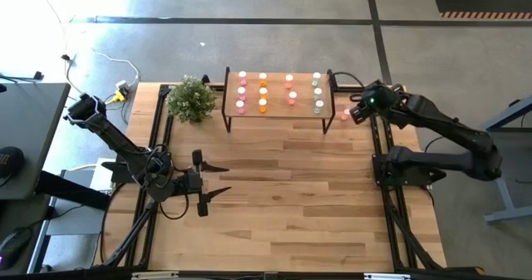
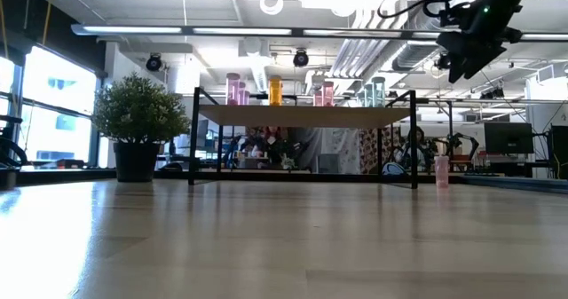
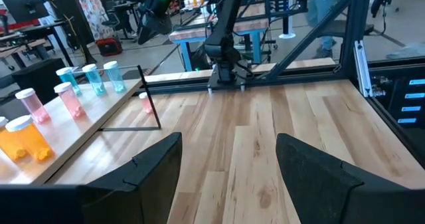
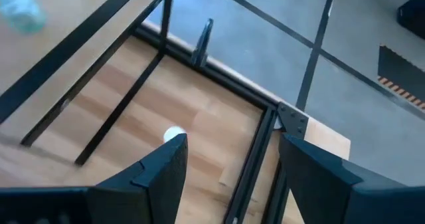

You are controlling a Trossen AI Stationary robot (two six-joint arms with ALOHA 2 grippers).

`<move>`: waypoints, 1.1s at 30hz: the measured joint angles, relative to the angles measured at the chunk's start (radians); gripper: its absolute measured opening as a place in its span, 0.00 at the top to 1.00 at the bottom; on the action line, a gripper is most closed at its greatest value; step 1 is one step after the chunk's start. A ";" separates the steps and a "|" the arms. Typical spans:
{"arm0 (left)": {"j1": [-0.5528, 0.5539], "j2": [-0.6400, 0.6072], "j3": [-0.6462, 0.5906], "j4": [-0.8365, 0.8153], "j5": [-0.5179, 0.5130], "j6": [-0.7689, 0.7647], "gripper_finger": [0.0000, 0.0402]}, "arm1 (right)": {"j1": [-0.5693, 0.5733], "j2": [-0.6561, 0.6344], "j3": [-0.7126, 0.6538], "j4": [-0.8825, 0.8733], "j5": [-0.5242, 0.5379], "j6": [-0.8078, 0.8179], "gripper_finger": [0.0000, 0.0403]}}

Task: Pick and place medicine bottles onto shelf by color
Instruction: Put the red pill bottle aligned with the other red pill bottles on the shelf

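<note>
The shelf (image 1: 278,93) stands on black legs at the table's far middle. On it stand medicine bottles in columns: pink (image 1: 242,91), orange (image 1: 263,91), red-pink (image 1: 292,91), pale green (image 1: 317,93). One pink bottle (image 1: 346,114) stands on the tabletop just right of the shelf; its white cap (image 4: 174,135) shows in the right wrist view. My right gripper (image 4: 232,144) hangs open above that bottle, high over the table (image 2: 461,55), touching nothing. My left gripper (image 1: 223,181) waits open over the table's left middle, with nothing between its fingers (image 3: 229,141).
A potted plant (image 1: 191,99) stands left of the shelf at the far edge. Black frame rails (image 1: 378,147) run along the table's left and right sides. Bare wood planks (image 1: 291,180) stretch between the shelf and the near edge.
</note>
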 joint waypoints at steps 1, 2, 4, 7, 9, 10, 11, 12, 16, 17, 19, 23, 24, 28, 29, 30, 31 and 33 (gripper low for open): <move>0.000 0.000 0.000 0.000 0.000 0.005 0.42 | -0.024 0.000 0.000 0.016 -0.010 -0.013 0.43; 0.000 0.000 0.000 0.000 0.000 0.008 0.42 | -0.049 0.000 0.000 0.032 -0.026 -0.029 0.43; 0.000 0.000 0.000 0.000 0.000 0.008 0.42 | -0.099 0.000 0.000 0.072 -0.062 -0.060 0.43; 0.000 0.000 0.000 -0.001 0.000 0.008 0.42 | -0.171 0.005 0.000 0.127 -0.164 -0.091 0.43; -0.001 0.000 0.000 0.000 0.000 0.008 0.42 | -0.212 0.009 0.000 0.146 -0.209 -0.098 0.43; -0.001 0.000 0.000 -0.001 0.000 0.008 0.42 | -0.226 0.012 0.000 0.147 -0.216 -0.099 0.43; -0.001 0.000 0.000 -0.001 0.001 0.008 0.42 | -0.242 0.016 0.000 0.143 -0.227 -0.099 0.43; -0.001 0.000 0.000 -0.001 0.004 0.008 0.42 | -0.255 0.019 0.000 0.135 -0.232 -0.100 0.43; -0.001 0.000 0.000 -0.001 0.026 0.001 0.42 | -0.306 0.032 0.000 0.102 -0.291 -0.103 0.43; -0.001 0.000 0.000 -0.001 0.032 0.001 0.42 | -0.317 0.036 0.000 0.094 -0.299 -0.110 0.43; -0.001 0.000 0.000 -0.001 0.036 0.001 0.42 | -0.327 0.037 0.000 0.088 -0.306 -0.115 0.43; -0.001 0.000 0.000 -0.003 0.036 0.001 0.42 | -0.328 0.037 0.000 0.074 -0.336 -0.101 0.43; -0.001 0.000 0.000 -0.003 0.036 0.001 0.42 | -0.327 0.037 0.000 0.070 -0.336 -0.091 0.43; -0.001 0.000 0.000 -0.004 0.036 0.001 0.42 | -0.327 0.035 -0.054 0.094 -0.351 -0.077 0.43; -0.001 0.000 0.000 -0.004 0.036 0.001 0.42 | -0.328 0.035 -0.085 0.103 -0.350 -0.072 0.43; -0.001 0.000 0.000 -0.004 0.036 0.001 0.42 | -0.327 0.035 -0.118 0.111 -0.337 -0.070 0.43; -0.001 0.000 0.000 -0.004 0.036 0.001 0.42 | -0.327 0.032 -0.150 0.122 -0.319 -0.068 0.43; -0.001 0.000 0.000 -0.004 0.036 0.001 0.42 | -0.327 0.024 -0.210 0.166 -0.292 -0.048 0.43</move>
